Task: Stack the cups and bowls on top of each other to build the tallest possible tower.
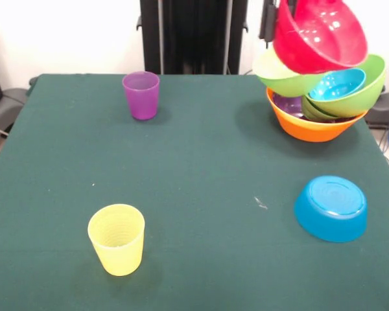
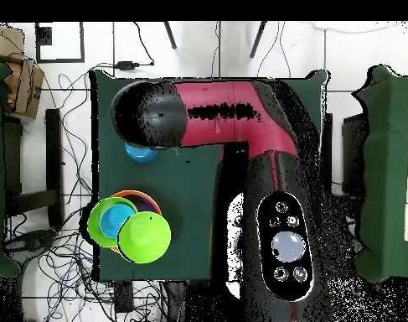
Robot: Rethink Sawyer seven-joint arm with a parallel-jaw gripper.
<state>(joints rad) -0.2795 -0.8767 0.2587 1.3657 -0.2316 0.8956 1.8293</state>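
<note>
The tower stands at the far right on a large orange bowl [image 1: 309, 127] [image 2: 142, 199]. Inside it lie a purple bowl [image 1: 288, 104], lime green bowls [image 1: 358, 90] [image 2: 145, 237] and a blue bowl [image 1: 337, 84] [image 2: 116, 218]. A pink-red bowl [image 1: 319, 32] tilts steeply in the gripper, clear of the pile. A dark part of the gripper [image 1: 268, 23] shows just left of it at the top edge. Another blue bowl [image 1: 330, 207] [image 2: 138, 153] lies upside down at the near right. The purple cup [image 1: 141, 94] stands upright at the far left and the yellow ribbed cup [image 1: 117, 239] at the near left.
The green cloth-covered table [image 1: 201, 175] ends close behind the tower and to its right. In the overhead view the red and black arm [image 2: 240, 109] covers the table's middle and hides both cups. Cables lie on the floor around the table.
</note>
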